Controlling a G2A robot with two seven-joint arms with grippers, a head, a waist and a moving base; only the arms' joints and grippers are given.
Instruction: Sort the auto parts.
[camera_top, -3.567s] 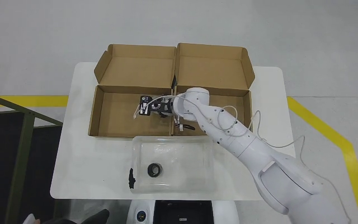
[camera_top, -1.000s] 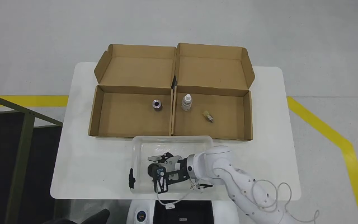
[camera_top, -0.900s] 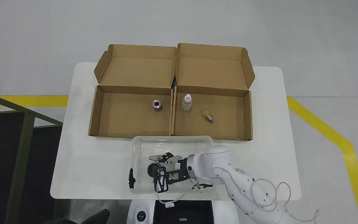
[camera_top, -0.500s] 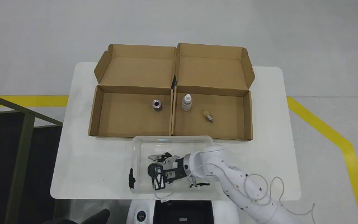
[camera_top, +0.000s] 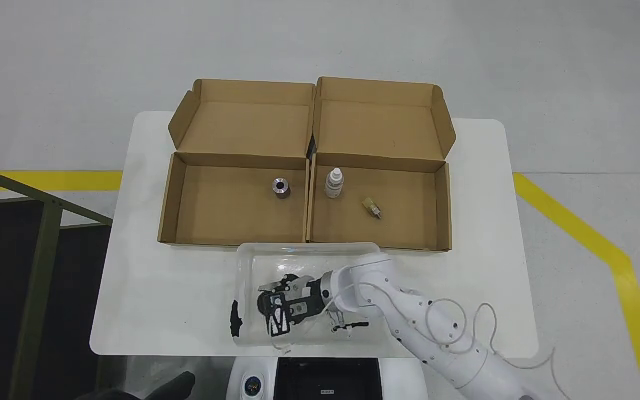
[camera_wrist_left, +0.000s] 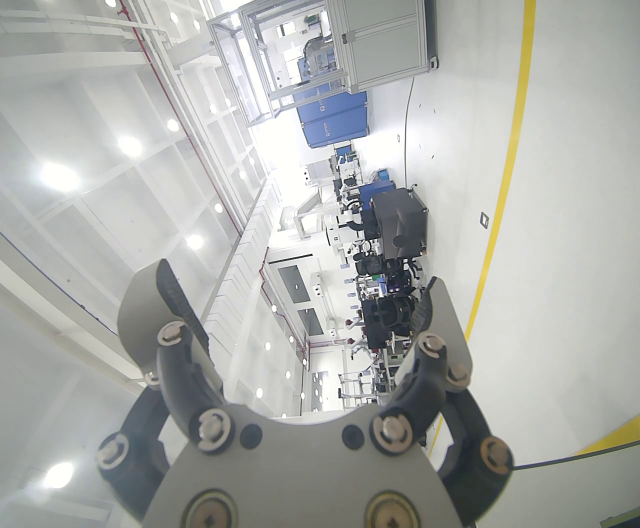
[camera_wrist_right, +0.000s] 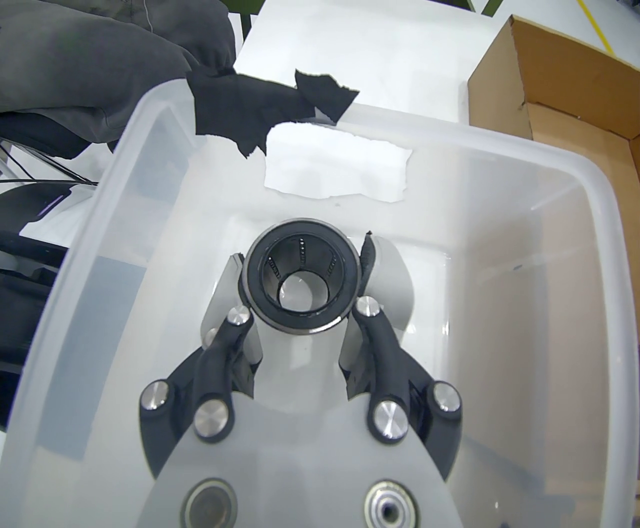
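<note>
A black ring-shaped bearing (camera_wrist_right: 301, 280) stands on end on the floor of the clear plastic bin (camera_wrist_right: 500, 145). My right gripper (camera_wrist_right: 302, 260) is closing on it, one finger on each side. From above, that gripper (camera_top: 272, 305) sits low in the left part of the bin (camera_top: 310, 248). A metal bearing (camera_top: 278, 186) lies in the left cardboard box (camera_top: 170, 200). The right cardboard box (camera_top: 445, 205) holds a small white bottle (camera_top: 335, 181) and a small yellowish part (camera_top: 372, 207). My left gripper (camera_wrist_left: 297, 280) is open, holds nothing and points out into the room.
Both boxes have their lids folded back toward the far table edge. A strip of black tape (camera_wrist_right: 260, 110) hangs over the bin's left rim. Bare white table (camera_top: 150, 290) lies to the left and right of the bin.
3.6 s ago the right arm was over the left box. It has since come back into the bin. Over the last second its gripper has shifted slightly left, onto the black bearing.
</note>
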